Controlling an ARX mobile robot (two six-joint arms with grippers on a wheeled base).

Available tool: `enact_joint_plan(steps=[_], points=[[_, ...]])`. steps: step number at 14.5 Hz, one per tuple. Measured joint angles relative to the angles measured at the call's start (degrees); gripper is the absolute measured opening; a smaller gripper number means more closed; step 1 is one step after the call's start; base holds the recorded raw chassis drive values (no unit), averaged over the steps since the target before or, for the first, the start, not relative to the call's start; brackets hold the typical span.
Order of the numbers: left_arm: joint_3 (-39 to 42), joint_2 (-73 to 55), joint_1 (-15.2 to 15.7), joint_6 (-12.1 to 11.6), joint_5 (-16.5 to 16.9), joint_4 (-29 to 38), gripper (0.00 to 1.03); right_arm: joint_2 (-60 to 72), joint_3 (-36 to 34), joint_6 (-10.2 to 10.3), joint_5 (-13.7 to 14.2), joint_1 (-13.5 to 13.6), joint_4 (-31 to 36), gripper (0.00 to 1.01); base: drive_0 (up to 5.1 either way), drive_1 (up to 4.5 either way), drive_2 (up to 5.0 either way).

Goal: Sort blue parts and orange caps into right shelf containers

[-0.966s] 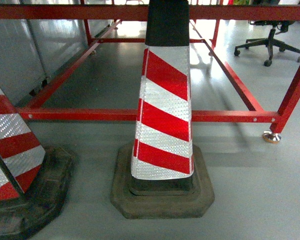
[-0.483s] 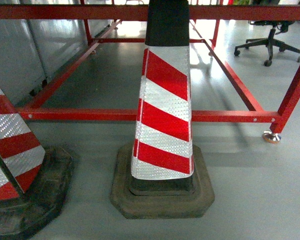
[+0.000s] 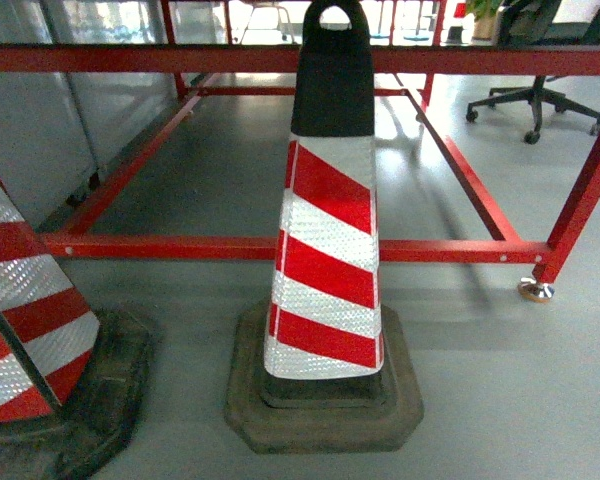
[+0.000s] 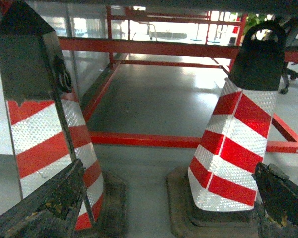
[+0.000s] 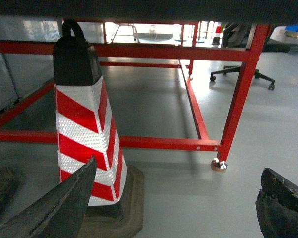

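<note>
No blue parts, orange caps or right shelf containers show in any view. My left gripper (image 4: 169,168) hangs low over the grey floor, open, with nothing between its dark fingers (image 4: 54,203). It points between two striped cones. My right gripper (image 5: 179,166) is open too and holds nothing, with bare floor between its fingers (image 5: 64,203). Neither gripper appears in the head view.
A red-and-white traffic cone (image 3: 327,240) on a dark rubber base stands straight ahead, and a second cone (image 3: 25,300) is at the left. Behind them runs a red metal frame (image 3: 180,247) with a foot (image 3: 536,291) at the right. An office chair (image 3: 530,95) stands far right.
The head view has shifted: the cone and frame sit lower in the picture, and the cone's black handle loop now shows at the top.
</note>
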State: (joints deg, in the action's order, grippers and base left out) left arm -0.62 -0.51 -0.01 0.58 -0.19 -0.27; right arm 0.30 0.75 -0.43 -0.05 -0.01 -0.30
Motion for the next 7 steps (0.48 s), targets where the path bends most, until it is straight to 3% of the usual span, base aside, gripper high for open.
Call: enact_joint_plan(steps=[7], points=[[0.00,0.00,0.00,-0.33,0.11,0.02,0.98,0.00,0.00,0.17,0.02,0.00,-0.02,0.98,0.0,0.00,0.0]])
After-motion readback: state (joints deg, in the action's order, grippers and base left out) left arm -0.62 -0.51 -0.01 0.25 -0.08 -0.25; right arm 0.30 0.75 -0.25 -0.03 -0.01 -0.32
